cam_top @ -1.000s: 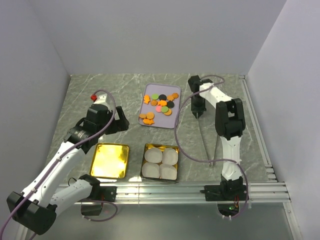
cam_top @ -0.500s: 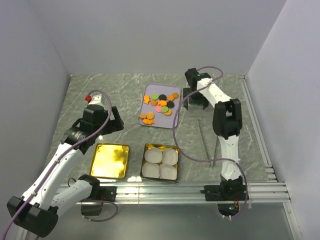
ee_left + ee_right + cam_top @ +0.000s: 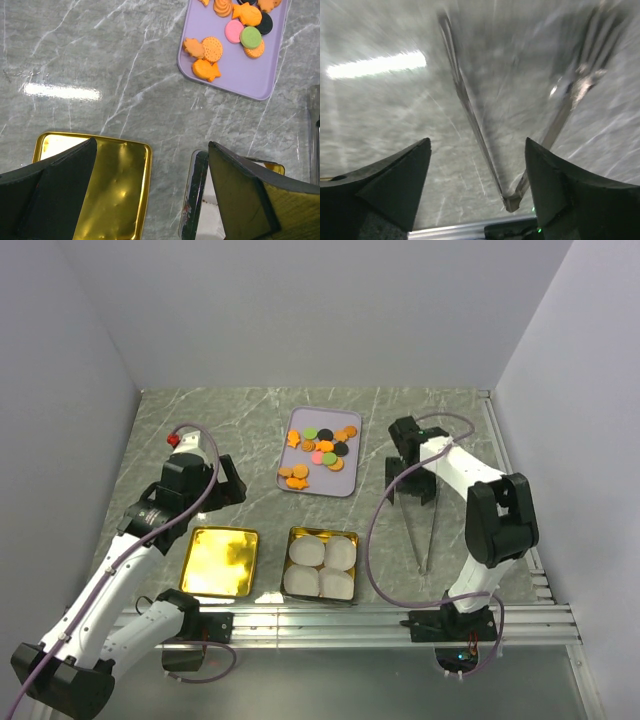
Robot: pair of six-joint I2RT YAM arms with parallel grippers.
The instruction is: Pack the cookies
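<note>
From the top view, the whole desk (image 3: 250, 430) is seen. The cookies (image 3: 322, 448) are heaped on a lilac tray (image 3: 345, 488) lying toward the far edge, about midway across. A gold tray (image 3: 220, 562) and a tin (image 3: 321, 536) lined with white paper cups (image 3: 320, 567) are set side by side at the near edge. A pair of metal tongs (image 3: 420, 535) is laid toward the right edge.

In the left wrist view the cookies (image 3: 250, 37) are made out singly: orange ones, some fish-shaped, with round pink, green and black ones, all on the lilac tray (image 3: 235, 80). The gold tray (image 3: 115, 190) and the tin's rim (image 3: 192, 200) are seen below.

The tongs (image 3: 465, 100) are shown only in blur in the right wrist view, with both arms meeting at a hinge low in the picture.

The left gripper (image 3: 152, 145) is spread to its widest and is hung above the bare table just behind the gold tray, with nothing held. The right gripper (image 3: 477, 142) is also seen wide apart, above the tongs, with one arm of them passing beneath the gap. No grip on them is shown, and contact cannot be judged through the blur.
</note>
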